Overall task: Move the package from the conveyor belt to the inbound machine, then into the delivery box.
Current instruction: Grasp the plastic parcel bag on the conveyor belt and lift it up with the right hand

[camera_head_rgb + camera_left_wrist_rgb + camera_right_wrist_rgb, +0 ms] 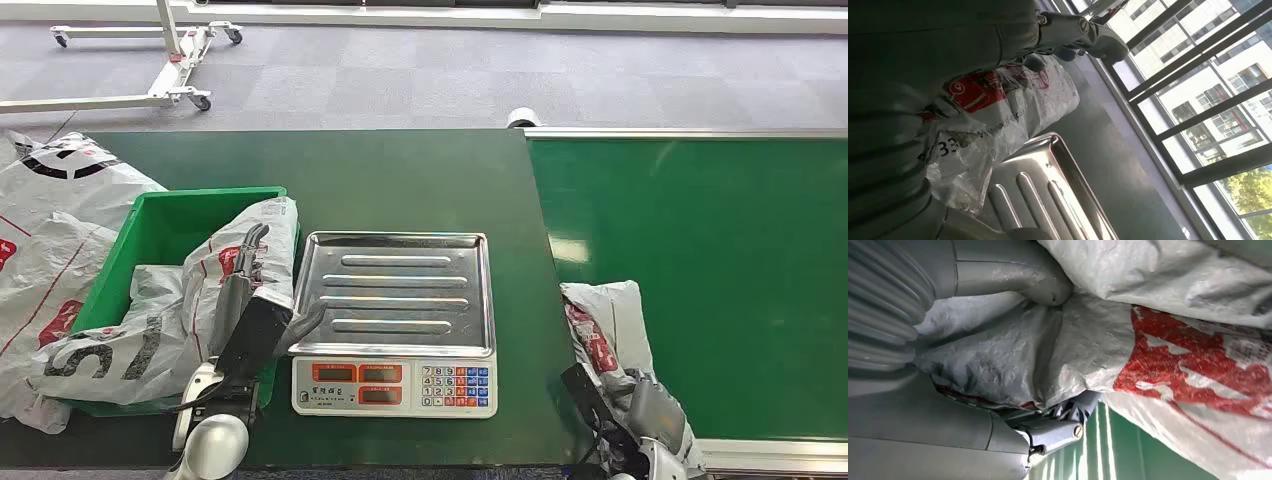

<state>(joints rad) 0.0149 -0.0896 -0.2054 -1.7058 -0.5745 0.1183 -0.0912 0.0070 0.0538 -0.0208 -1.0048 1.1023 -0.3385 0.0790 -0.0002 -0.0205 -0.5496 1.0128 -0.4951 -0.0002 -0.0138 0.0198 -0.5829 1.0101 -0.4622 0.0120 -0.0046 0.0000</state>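
Note:
A grey package with red print [605,320] lies at the near left edge of the green conveyor belt [700,250]. My right hand [650,410] grips its near end; in the right wrist view the thumb [1013,275] presses the plastic [1128,355] and dark fingers [1053,432] sit under it. The scale's steel tray [400,290] is bare. Another grey package [280,225] drapes over the right rim of the green box [190,200]. My left hand [245,310] lies beside it with fingers [1083,30] stretched over the bag [1013,105], thumb out toward the tray [1048,185], holding nothing.
One more grey bag lies in the near part of the box, and a pile of such bags lies to its left. The scale's keypad and display [395,385] face me. A white wheeled frame [170,70] stands on the floor behind the dark green table [400,180].

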